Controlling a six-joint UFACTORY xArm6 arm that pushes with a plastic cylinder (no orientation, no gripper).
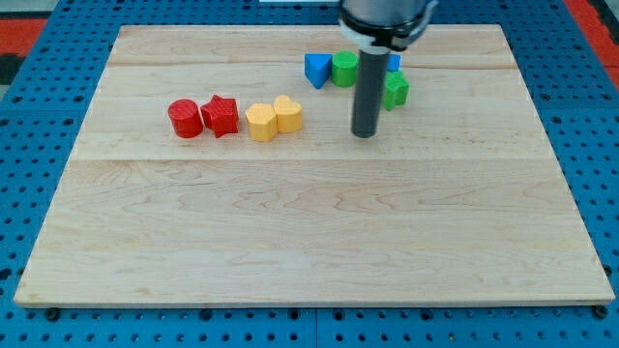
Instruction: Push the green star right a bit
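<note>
— Since my tip (pixel 364 133) ends in a bare rod with no fingers to open or close, where does it stand?

— On the table (pixel 309 232), just below and to the view's left of the green star (pixel 396 90); whether they touch, I cannot tell.

— Has the push begun?

— Likely not; the star sits close behind the rod, beside a blue block (pixel 392 63). Further left lie a green block (pixel 344 69) and blue triangle (pixel 316 69). The rightward shove seems still to do.
</note>
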